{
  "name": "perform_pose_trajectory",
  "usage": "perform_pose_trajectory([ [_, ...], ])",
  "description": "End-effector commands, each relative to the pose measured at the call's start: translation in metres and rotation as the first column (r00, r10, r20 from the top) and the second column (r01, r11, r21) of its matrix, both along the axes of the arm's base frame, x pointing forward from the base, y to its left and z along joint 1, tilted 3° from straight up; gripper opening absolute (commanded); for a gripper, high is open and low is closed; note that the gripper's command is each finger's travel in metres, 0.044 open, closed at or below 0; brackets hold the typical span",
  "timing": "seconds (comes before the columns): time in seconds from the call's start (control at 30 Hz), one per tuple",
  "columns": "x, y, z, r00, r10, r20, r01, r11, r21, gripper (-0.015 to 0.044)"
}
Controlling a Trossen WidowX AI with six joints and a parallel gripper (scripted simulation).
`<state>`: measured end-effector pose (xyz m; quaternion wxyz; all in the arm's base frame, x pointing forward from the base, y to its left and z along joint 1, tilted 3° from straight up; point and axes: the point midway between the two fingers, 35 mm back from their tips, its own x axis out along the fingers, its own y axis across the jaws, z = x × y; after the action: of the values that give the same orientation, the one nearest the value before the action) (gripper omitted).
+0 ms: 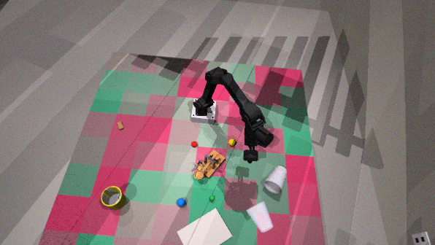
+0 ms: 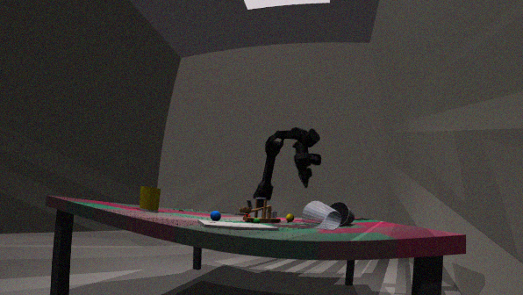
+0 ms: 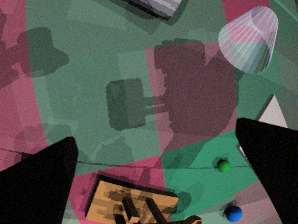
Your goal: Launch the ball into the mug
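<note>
Watching our gripper [image 1: 250, 156] [image 2: 305, 181] [image 3: 157, 136], fingers wide, holding nothing! We've got the catapult [image 1: 209, 164] [image 2: 261, 212] [image 3: 132, 202] near it, lower down.

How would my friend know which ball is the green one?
Find the wooden catapult on the checkered table. Past its round cup end, near the white board, sits the green ball. It's smaller than the blue ball beside it.

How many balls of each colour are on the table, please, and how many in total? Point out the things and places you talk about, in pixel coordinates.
Red ball [image 1: 194, 144]: 1
Yellow ball [image 1: 232, 142] [image 2: 290, 218]: 1
Blue ball [image 1: 181, 202] [image 2: 215, 215] [image 3: 233, 214]: 1
Green ball [image 1: 212, 197] [image 2: 256, 220] [image 3: 223, 165]: 1
Total: 4
</note>
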<state>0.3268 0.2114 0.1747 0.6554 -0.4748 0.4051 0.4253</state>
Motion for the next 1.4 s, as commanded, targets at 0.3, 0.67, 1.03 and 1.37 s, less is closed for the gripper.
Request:
perform_pose_trajectory([
  [0.3,-0.003,-0.066,-0.024,0.924,0.372,-0.087,-0.382,0.910,-0.164,0.0440],
  [0.67,-0.018,-0.117,-0.042,0.735,0.649,-0.195,-0.678,0.709,-0.195,0.0440],
  [1.03,-0.035,-0.152,-0.054,0.524,0.813,-0.253,-0.852,0.500,-0.157,0.0440],
  [1.37,-0.038,-0.149,-0.101,0.524,0.814,-0.253,-0.852,0.500,-0.157,0.0440],
])
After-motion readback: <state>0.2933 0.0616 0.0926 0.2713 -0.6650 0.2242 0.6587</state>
